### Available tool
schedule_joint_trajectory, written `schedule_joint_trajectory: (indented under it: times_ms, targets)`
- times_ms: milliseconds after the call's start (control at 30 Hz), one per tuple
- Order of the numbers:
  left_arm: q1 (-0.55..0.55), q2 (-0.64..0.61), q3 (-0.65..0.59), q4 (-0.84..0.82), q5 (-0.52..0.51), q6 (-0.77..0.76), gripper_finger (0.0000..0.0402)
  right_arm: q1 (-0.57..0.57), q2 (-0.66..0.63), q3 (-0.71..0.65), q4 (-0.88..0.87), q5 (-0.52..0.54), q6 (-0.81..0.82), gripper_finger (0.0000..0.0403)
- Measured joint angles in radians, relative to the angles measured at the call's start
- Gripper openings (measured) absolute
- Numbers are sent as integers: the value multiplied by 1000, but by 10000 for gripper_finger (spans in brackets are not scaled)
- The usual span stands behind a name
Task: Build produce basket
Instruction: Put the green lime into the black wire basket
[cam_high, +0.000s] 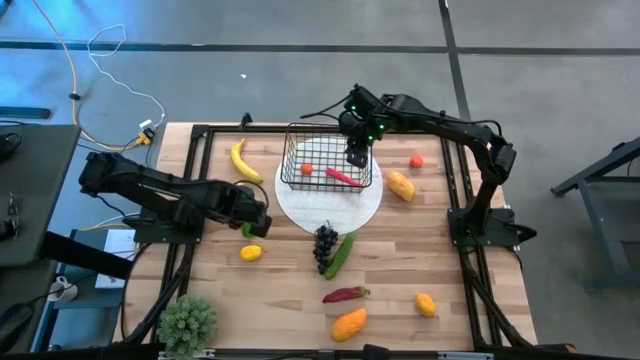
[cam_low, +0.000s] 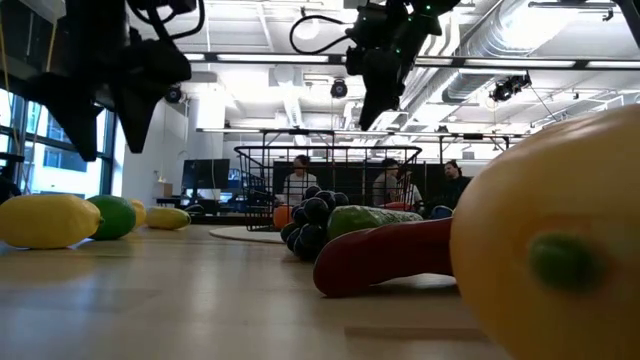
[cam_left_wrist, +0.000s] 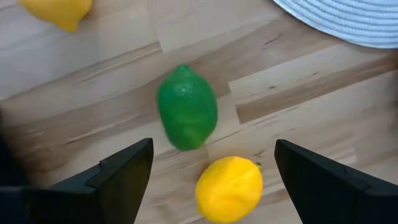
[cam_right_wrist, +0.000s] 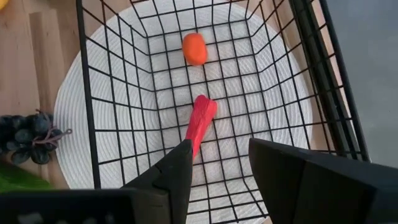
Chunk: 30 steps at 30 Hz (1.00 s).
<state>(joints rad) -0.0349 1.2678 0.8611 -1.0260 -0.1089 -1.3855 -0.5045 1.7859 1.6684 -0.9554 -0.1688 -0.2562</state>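
Risk: left gripper (cam_left_wrist: 211, 171), jaws open above lime (cam_left_wrist: 186, 107) and lemon (cam_left_wrist: 229, 188), nudges either away; right gripper (cam_right_wrist: 221, 168) open, empty over basket (cam_right_wrist: 93, 124)

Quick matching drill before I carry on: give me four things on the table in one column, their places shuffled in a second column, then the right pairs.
Things:
1. long red toy chilli
2. small green toy lime
3. curved yellow toy banana
4. dark toy grape bunch

Places:
A. on bare wood, left of the black wire-mesh basket
B. on the edge of the round white woven plate, beside the green toy cucumber
C. under the open left hand, next to a yellow toy lemon
D. inside the basket, below the open right hand

Pairs: 1-D, 2-C, 3-A, 4-B
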Motion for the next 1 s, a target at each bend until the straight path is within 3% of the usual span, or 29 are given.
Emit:
schedule_joint_trajectory:
  times_ms: [267,667,800,1000]
  targets:
    - [2,29,-85,93,-1,-45,326,0,0,0,-5,0,4,140]
    - [17,198,-96,112,-14,-80,321,0,0,0,-5,0,12,140]
    - [22,223,-96,126,-8,-79,297,0,0,0,-10,0,12,140]
    - [22,226,-96,169,-10,-70,223,0,0,0,-14,4,20,140]
